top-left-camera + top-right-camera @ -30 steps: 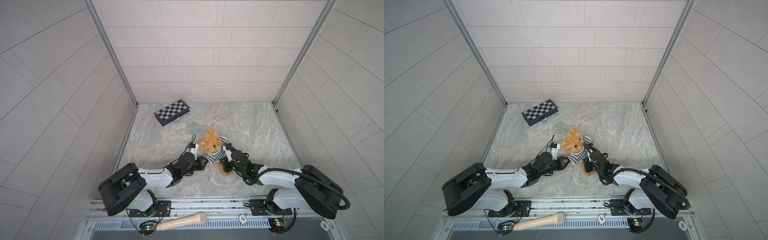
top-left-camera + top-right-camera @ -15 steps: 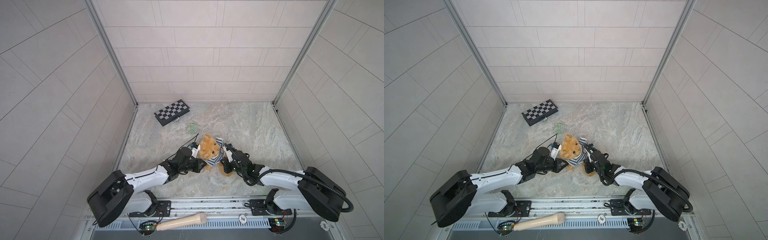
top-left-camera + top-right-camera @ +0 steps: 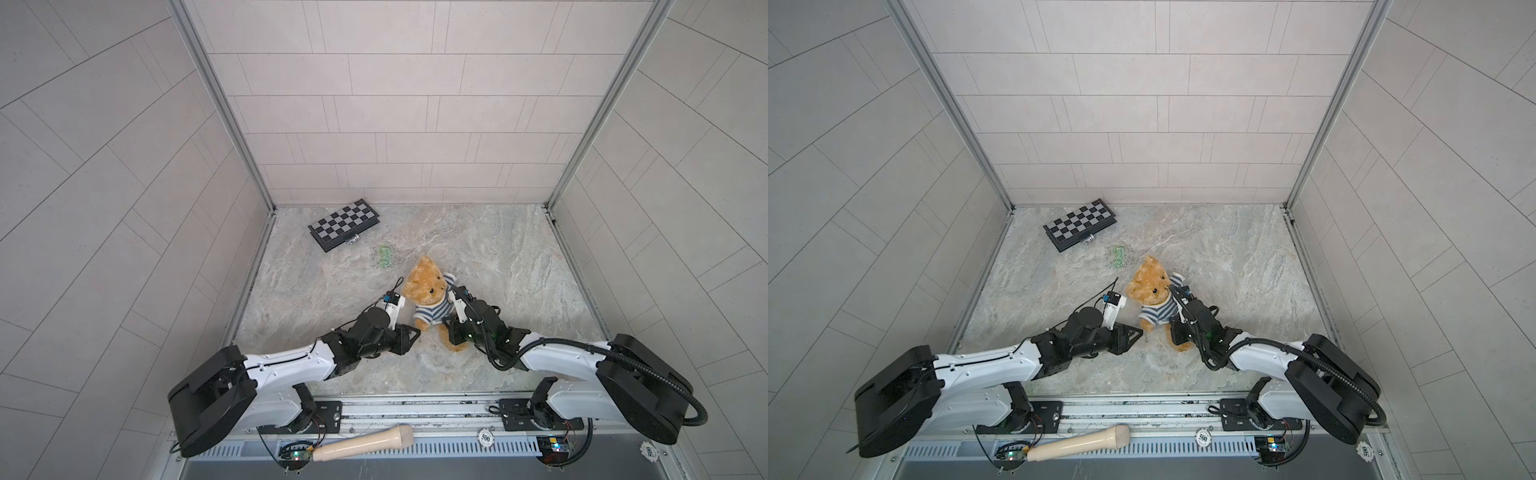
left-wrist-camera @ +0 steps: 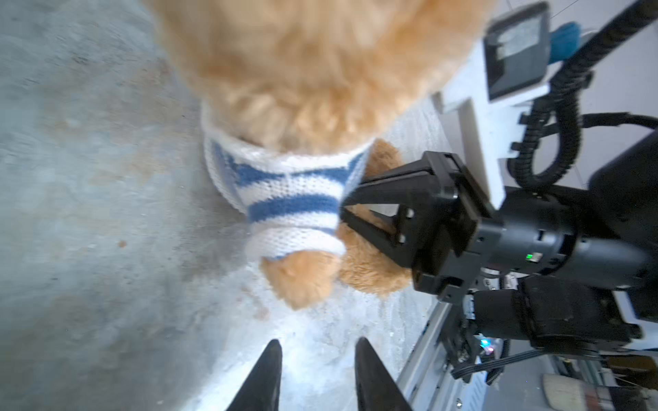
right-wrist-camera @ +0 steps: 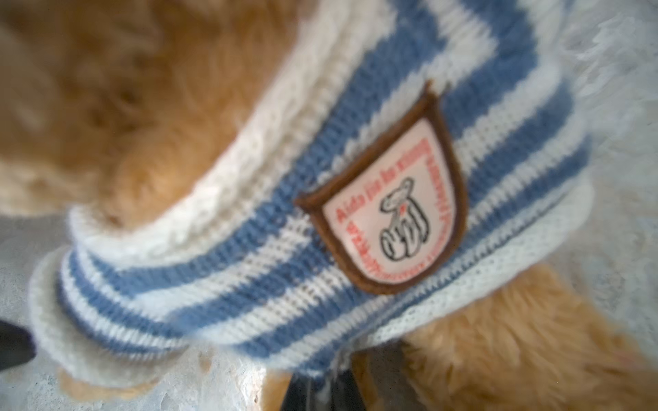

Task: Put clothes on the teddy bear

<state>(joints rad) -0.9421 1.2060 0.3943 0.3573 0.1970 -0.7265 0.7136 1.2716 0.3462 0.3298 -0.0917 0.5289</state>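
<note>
Jaws spread and empty on the left gripper (image 4: 317, 347); right gripper (image 4: 344, 207) pinches the sweater (image 5: 285, 249) hem!
Fluffy golden teddy bear (image 3: 430, 286), in ribbed blue-and-white knit, sits near the middle of the marbled tabletop (image 3: 498, 249) between them; a chessboard (image 3: 344, 224) lies toward the back-left corner.

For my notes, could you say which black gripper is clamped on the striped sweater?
The right gripper, shut on the blue-and-white knitted sweater; the left gripper stands open, clear of the golden-brown teddy bear.
</note>
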